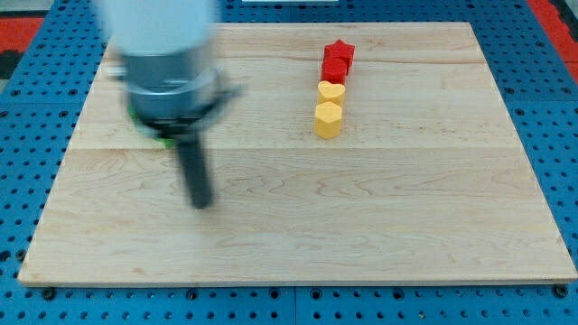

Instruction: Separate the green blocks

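Note:
The green blocks (159, 137) show only as slivers of green at the view's left, mostly hidden behind the arm's grey body (172, 77); their shapes and spacing cannot be made out. My tip (200, 202) rests on the wooden board (361, 226), just below and to the right of the green. The arm is motion-blurred.
A column of blocks stands right of centre near the top: a red star (340, 51), a red block (335, 69), a yellow heart (330, 91) and a yellow hexagon (328, 118), each touching its neighbour. A blue pegboard (27, 108) surrounds the board.

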